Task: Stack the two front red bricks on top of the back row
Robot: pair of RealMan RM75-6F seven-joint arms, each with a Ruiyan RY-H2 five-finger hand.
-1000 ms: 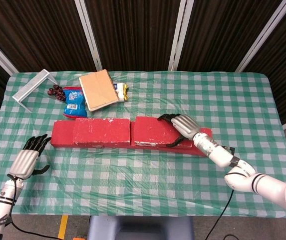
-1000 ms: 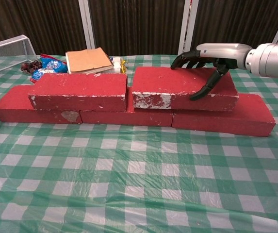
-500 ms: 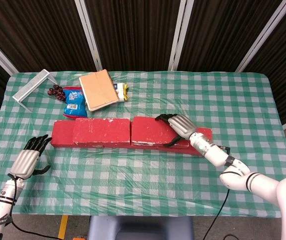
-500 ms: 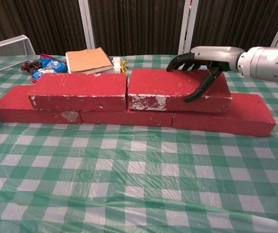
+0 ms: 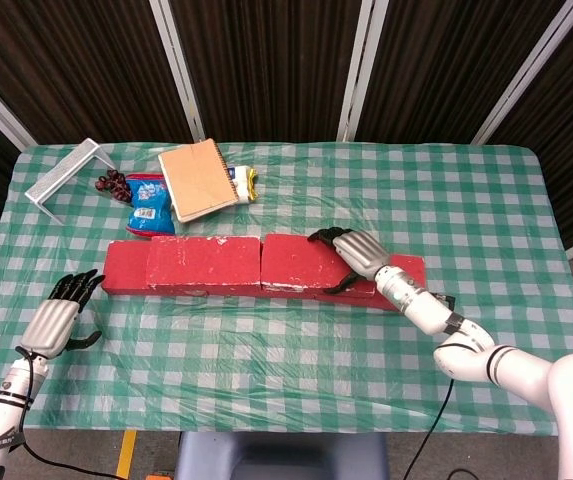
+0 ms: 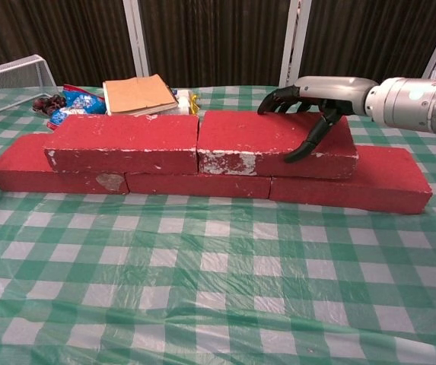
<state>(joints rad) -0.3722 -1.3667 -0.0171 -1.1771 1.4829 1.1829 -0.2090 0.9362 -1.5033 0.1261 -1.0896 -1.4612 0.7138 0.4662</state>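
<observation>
Your right robot hand [image 6: 309, 103] is grasping the right top red brick [image 6: 275, 143]: fingers [image 6: 278, 97] hooked over its back edge, thumb against the front face. That brick sits on the bottom row [image 6: 339, 186] and its left end now looks flush against the left top red brick [image 6: 122, 143], which is already stacked. My read: you're on the final seating, nearly done. To do it well, check the seam from the chest view; if it's tight, stop pushing toward 9 o'clock or you'll shunt the left brick off its base. Make sure the brick lies flat before letting go; it looks level, but the far side is hidden. Then open the fingers wide first, lift straight up, and withdraw toward 3 o'clock so the thumb doesn't drag the front face. Left robot hand [image 5: 61, 315] is released, fingers apart, holding nothing, held above the tabletop [image 5: 296, 370] at about 8 o'clock, well apart from the bricks. Leave it there. The notebook [image 5: 198, 180] and snack packets [image 5: 146, 203] at 11 o'clock are out of the path.
</observation>
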